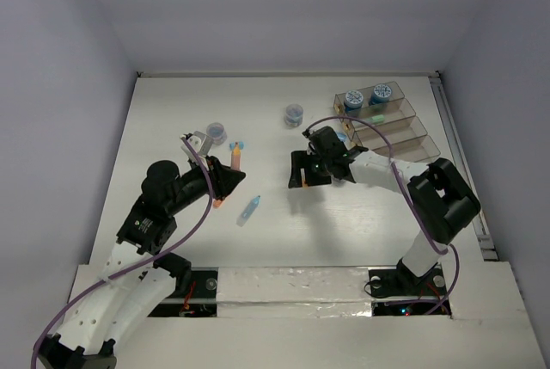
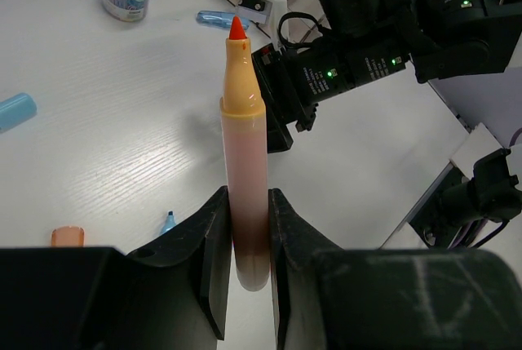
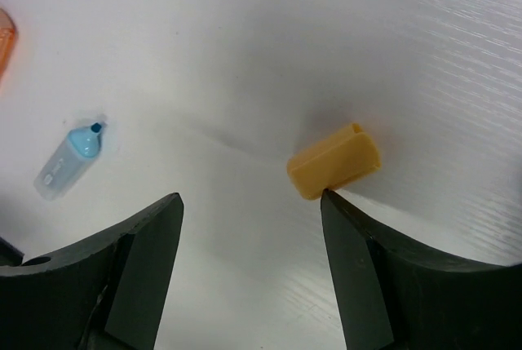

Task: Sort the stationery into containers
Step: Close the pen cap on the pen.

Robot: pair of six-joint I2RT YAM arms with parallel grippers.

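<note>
- Left gripper (image 2: 247, 232) clamped tight on orange marker (image 2: 243, 154), tip up, uncapped, above table (image 2: 122, 121).
- Right gripper (image 3: 250, 199) jaws wide, nothing held. Orange cap (image 3: 334, 162) lies on the table by its right finger.
- Probably just let go of the cap: next, move away from it.
- Finger/cap contact unclear. Containers (image 1: 387, 119) well apart, contents partly hidden.

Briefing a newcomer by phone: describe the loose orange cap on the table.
Find the clear stepped plastic bins on the right side, then the right arm's jaws left of them. Beside one open jaw's tip lies a stubby yellow-orange plastic cap, unlike the longer light-blue marker nearby.
</note>
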